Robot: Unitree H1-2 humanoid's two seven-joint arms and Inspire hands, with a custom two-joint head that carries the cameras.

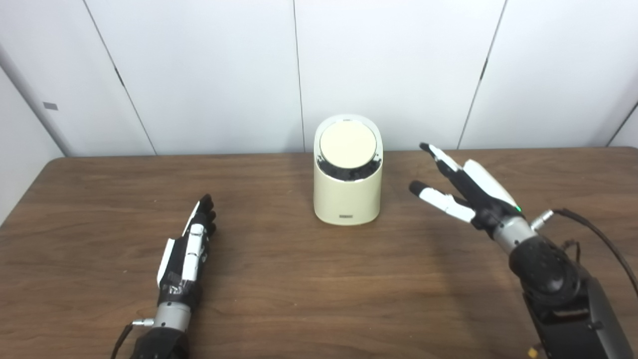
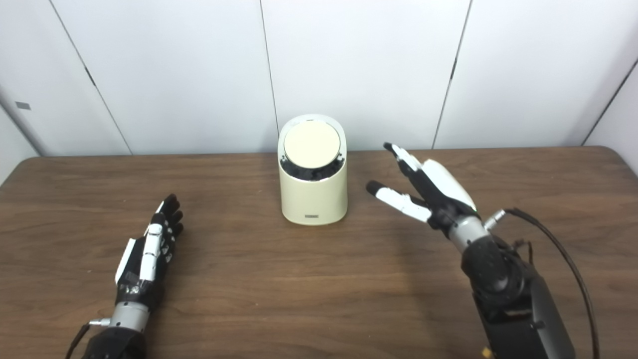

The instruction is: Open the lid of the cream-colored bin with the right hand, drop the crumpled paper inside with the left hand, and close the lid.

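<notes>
**Two robot hands beside a closed cream bin on a wooden counter**

A dark brown wood-grain counter [image 1: 299,289] filled the lower part of the view, with plain white wall panels [image 1: 209,70] behind it.

At the left, the left hand [image 1: 187,249] lay low over the counter, near its front edge. Its black-and-white fingers [image 1: 204,212] were stretched out straight and close together, pointing toward the far wall. It held nothing.

In the middle, toward the back of the counter, the cream-colored bin [image 1: 348,199] stood upright. Its round lid [image 1: 347,144] sat tilted toward the camera and was closed, with a dark ring showing around its lower edge. The inside of the bin was hidden, so its contents could not be told. No crumpled paper was visible anywhere on the counter.

At the right, the right hand [image 2: 423,192] was raised above the counter, just beside the bin but not touching it. Its fingers [image 2: 398,202] were spread apart, pointing up and toward the bin, and held nothing. A black cable [image 2: 558,244] looped from the wrist down along the forearm.
</notes>
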